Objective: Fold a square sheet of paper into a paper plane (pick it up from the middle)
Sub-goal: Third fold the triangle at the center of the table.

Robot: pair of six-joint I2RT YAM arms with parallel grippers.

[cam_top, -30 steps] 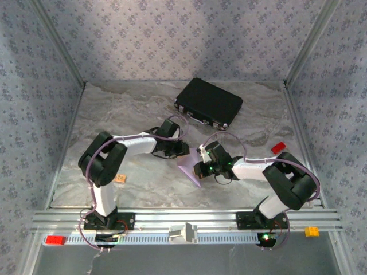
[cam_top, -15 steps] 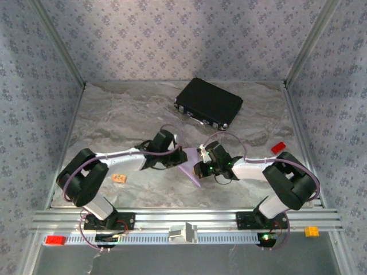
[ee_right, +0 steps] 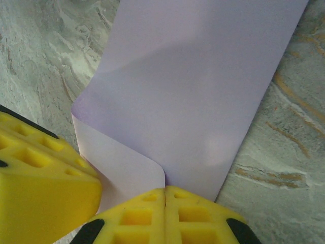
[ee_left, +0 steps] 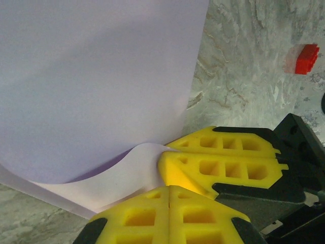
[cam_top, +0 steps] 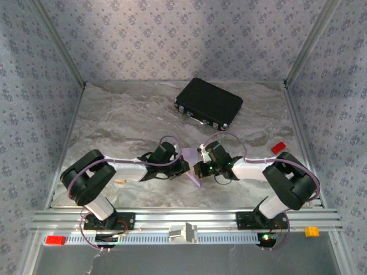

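The left pincer (ee_left: 169, 195) has its yellow fingers pressed flat together, nipping the curled lower edge of the square sheet of paper (ee_left: 96, 76). The right pincer (ee_right: 165, 195) is likewise closed tight, its fingers meeting on a rolled-over corner of the same lilac sheet. The two pincers sit just beside each other, tip to tip, each one's yellow fingers showing in the other's wrist view. From their shared grip the sheet rises away in a smooth, plain face, bent over on itself so that a second layer curves beneath the upper one. In the top view the paper lies between the two wrists near the middle of the grey marbled tabletop (cam_top: 114, 114), a pale point showing above them and another just below. Both arms reach inward from their bases at the near rail. A black case (cam_top: 209, 103) lies well apart toward the far wall, and a small red block (cam_top: 278, 147) rests near the right edge.
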